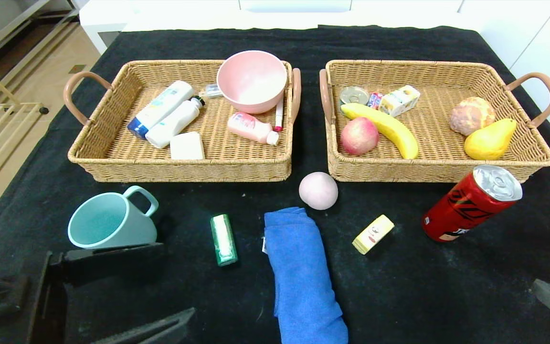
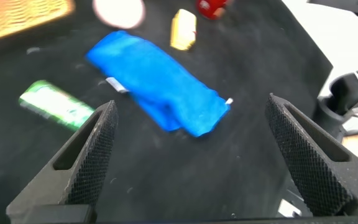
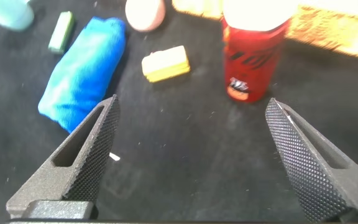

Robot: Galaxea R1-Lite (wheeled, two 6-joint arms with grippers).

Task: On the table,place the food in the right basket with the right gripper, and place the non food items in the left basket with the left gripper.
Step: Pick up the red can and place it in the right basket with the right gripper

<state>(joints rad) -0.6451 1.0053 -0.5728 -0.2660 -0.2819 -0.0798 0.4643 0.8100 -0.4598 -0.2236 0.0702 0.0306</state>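
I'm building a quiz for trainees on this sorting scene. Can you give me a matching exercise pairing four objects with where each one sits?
Column one:
1. pink plastic bowl
2. yellow curved banana
3. teal ceramic mug
4. red aluminium drink can

Column two:
A. on the black cloth, in front of the right wicker basket
B. inside the left wicker basket
C. on the black cloth, in front of the left wicker basket
D. inside the right wicker basket

Pairs: 1-B, 2-D, 3-C, 4-A
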